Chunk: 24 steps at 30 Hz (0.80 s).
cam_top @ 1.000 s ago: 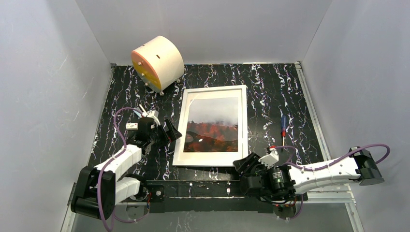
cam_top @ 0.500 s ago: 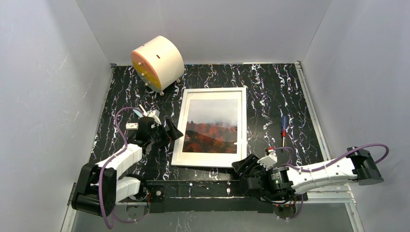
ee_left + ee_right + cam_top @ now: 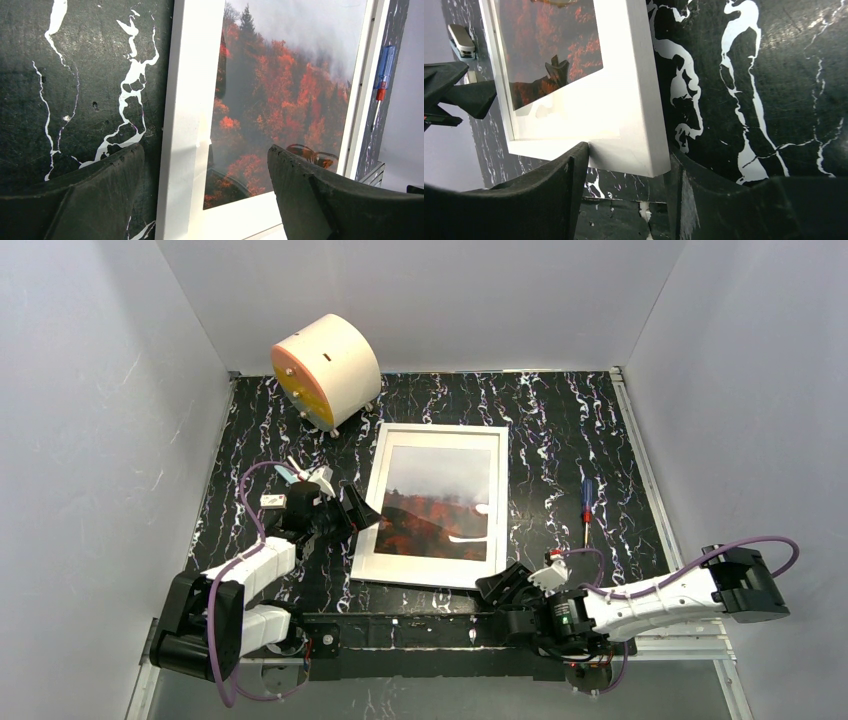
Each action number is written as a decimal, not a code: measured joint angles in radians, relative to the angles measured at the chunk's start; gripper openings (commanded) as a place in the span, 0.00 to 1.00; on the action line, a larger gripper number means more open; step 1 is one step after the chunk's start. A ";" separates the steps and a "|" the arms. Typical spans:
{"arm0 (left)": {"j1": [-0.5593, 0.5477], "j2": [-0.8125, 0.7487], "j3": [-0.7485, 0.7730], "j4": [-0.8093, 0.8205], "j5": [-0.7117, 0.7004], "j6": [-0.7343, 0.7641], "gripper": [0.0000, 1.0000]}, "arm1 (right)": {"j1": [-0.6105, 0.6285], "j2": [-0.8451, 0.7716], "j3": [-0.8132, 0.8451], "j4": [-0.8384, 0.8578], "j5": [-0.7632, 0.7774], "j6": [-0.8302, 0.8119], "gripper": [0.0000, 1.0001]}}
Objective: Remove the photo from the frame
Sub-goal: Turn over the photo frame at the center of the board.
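Showing the photo (image 3: 440, 502) seated face up in the frame (image 3: 425, 570), red trees nearer, mist farther, mid-table. Compared with a second ago, finds the frame turned slightly, far right corner pulled nearer, near edge shifted leftward. Finds the right gripper (image 3: 503, 583) drawn back toward the bases, part open with the frame's near right corner between both fingers (image 3: 549, 195), not clamped. Leaves the left gripper (image 3: 355, 512) spread wide astride the frame's left rail, gripping nothing. Beyond: screwdriver (image 3: 586, 502) right, cream cylinder (image 3: 325, 368) far left, on the black marbled table (image 3: 560, 430).
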 measured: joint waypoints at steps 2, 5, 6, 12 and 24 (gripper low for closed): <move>0.000 0.000 0.000 0.000 0.000 0.000 0.92 | -0.002 0.013 0.000 0.019 0.004 0.000 0.63; 0.000 0.000 0.000 0.000 0.000 0.000 0.92 | -0.003 0.028 0.000 0.047 0.010 -0.001 0.64; 0.000 0.000 0.000 0.000 0.000 0.000 0.92 | -0.003 0.030 0.000 0.053 0.010 -0.001 0.65; 0.000 0.000 0.000 0.000 0.000 0.000 0.92 | -0.003 0.022 -0.003 0.060 0.010 -0.008 0.67; 0.000 0.000 0.000 0.000 0.000 0.000 0.92 | -0.003 0.001 -0.001 0.053 -0.001 -0.010 0.72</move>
